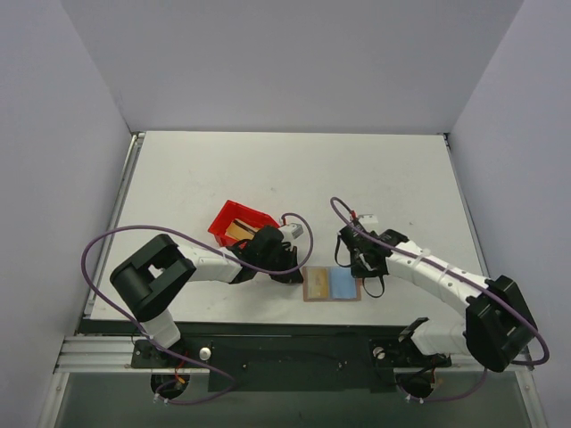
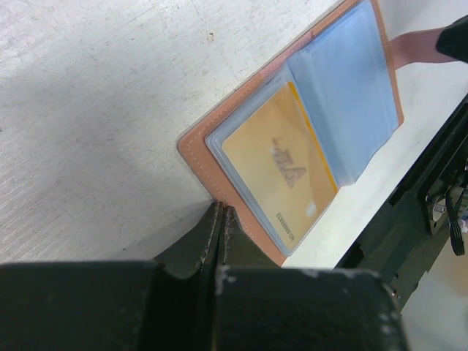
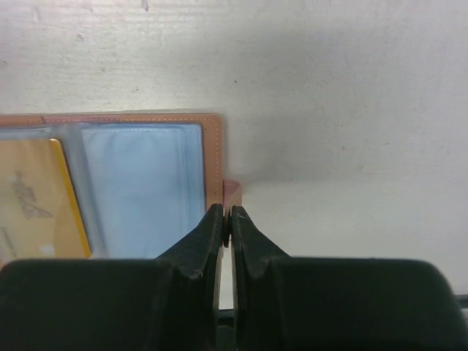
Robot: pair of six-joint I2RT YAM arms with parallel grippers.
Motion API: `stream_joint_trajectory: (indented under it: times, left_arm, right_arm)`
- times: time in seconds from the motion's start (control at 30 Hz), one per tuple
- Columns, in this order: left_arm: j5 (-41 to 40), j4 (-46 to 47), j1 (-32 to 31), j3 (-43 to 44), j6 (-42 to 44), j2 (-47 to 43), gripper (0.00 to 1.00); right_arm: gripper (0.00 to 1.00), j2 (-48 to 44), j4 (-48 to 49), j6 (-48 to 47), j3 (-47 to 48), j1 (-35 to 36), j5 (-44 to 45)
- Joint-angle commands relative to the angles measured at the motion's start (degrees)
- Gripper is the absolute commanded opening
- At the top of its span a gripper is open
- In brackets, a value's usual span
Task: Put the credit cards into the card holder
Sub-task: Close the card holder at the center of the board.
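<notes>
Brown card holder (image 1: pixel 332 284) lies open lower centre, long axis left-right, credit card (image 2: pixel 281 172) sleeved left. Left gripper (image 2: pixel 219 212) and right gripper (image 3: pixel 227 216), pressed together, meet its ends, perhaps nipping leather.

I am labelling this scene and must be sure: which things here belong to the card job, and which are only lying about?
For the job:
- open card holder
- gold credit card in one of its sleeves
- left gripper and right gripper, at its edges

Only there:
- red bin, its tan contents unclear
- white table
</notes>
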Motion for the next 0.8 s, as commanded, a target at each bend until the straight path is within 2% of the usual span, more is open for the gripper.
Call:
stream_joint_trajectory:
  times: [0.0,0.2,0.33,0.57,0.77]
  left_arm:
    - [-0.38,-0.99,0.50,0.80,1.61,1.03,0.00]
    - [-0.56,-0.47,0.68,0.63,1.26,0.86,0.00]
    - [-0.91,-0.38,0.76,0.19,1.17,0.42,0.00]
    - [-0.99,0.50,0.85,-0.17,0.56,0.15,0.00]
    - [-1.08,0.59,0.85,-0.25,0.56,-0.02,0.00]
  right_arm:
    - [0.00,-5.67,-1.71,-1.18,3.96,0.36,-0.81]
    - [0.00,-12.88,4.44,-3.46,3.53,0.36,-9.85]
    - [0.00,-14.38,7.95,-2.94,2.21,0.54,-15.49]
    - [0.00,-12.28,18.23,-1.71,-0.34,0.89,-29.89]
    - [0.00,-8.59,25.61,0.23,-2.01,1.77,-34.84]
